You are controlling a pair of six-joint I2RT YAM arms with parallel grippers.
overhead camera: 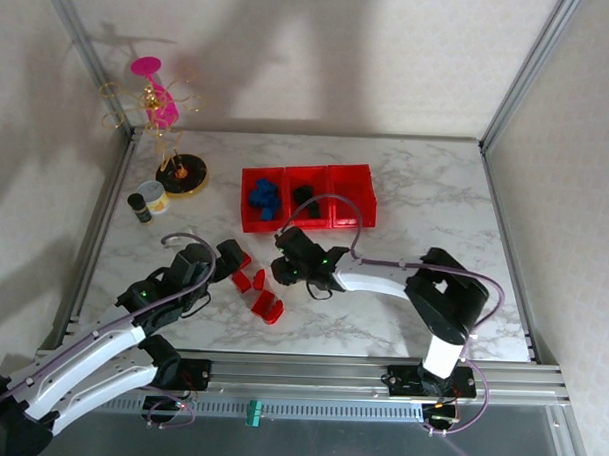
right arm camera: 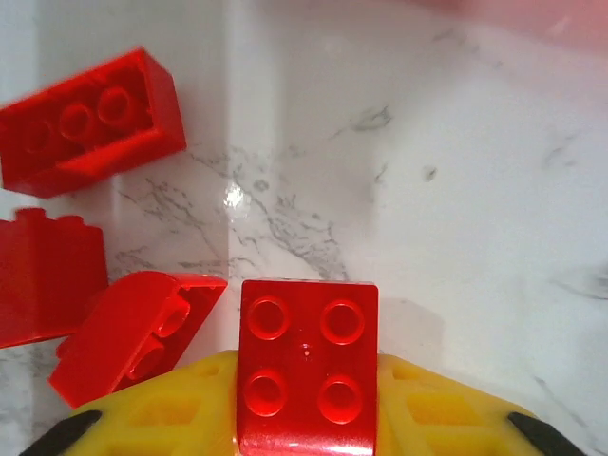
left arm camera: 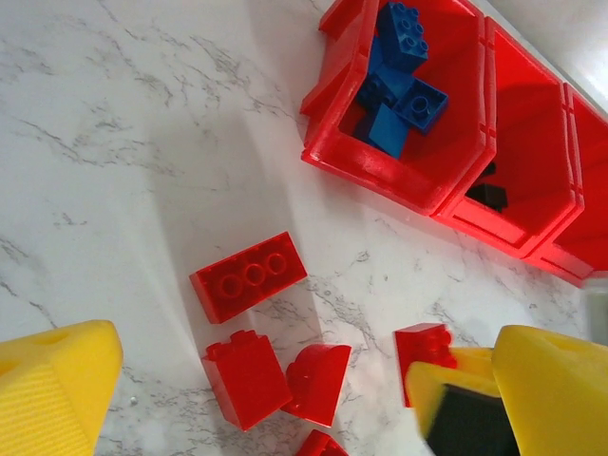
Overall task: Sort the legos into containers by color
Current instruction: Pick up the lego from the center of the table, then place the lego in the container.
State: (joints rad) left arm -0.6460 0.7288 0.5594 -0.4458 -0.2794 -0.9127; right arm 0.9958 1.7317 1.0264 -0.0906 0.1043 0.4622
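Within the right hand [right arm camera: 309, 404] a red brick [right arm camera: 309, 332] is gripped; it should be lifted straight, avoiding bricks [right arm camera: 133, 332] leftward.

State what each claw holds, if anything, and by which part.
Right claw: a red four-stud brick, pinched by two opposite side walls. Left claw: open, holding nothing.

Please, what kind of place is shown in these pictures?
Most likely a robotics lab test cell: a marble-patterned table fenced by an aluminium frame and plain wall panels, with the left arm and the right arm bolted to its near rail.
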